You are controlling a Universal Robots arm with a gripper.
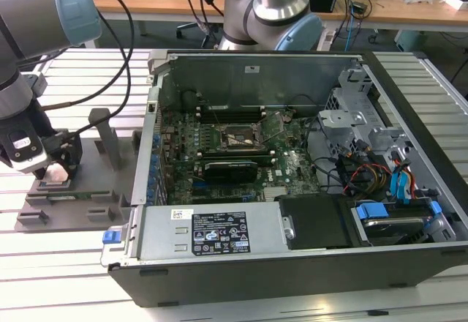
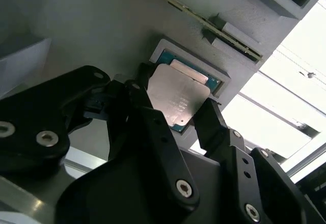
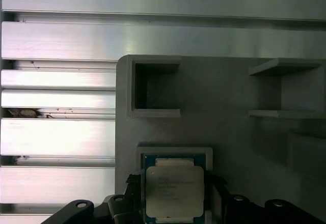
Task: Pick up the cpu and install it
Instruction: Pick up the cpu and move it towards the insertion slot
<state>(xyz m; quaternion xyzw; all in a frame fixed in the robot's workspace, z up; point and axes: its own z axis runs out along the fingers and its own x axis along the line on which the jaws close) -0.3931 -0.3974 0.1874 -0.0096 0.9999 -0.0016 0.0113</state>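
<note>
**Exterior view.** One arm [image 1: 44, 15] at the exterior view's left, with one gripper [image 1: 55, 177] low over the near corner of one grey tray [image 1: 95, 205]. One tall upright post [image 1: 110, 137] on that tray. Just beside the tray, toward the exterior view's right, one open computer case [image 1: 292, 263] on a slatted metal table [image 1: 73, 285]. Inside the case, one black socket frame [image 1: 235, 137] on the green board, well apart from the gripper. Hard to make out here: the fingertips and whatever lies beneath them, covered by the gripper's own body.

**Second wrist view.** One cpu [image 2: 178, 99], silvery top upward, flat in a shallow square recess of the tray, with a green edge showing along two sides. Two black fingers [image 2: 141, 89], one at each of two opposite edges, set close beside the chip. Not yet clamped on the cpu, then, with the chip seated in its recess and not lifted. Lower corner of the chip hidden behind the gripper's linkage.

**First wrist view.** A single cpu [image 3: 174, 191] in the recess, one fingertip at either side, close to its edges. Two open pockets [image 3: 155, 89] in the tray beyond the recess. Bright table slats alongside the tray. Gripper's body cut off at the picture's edge.
</note>
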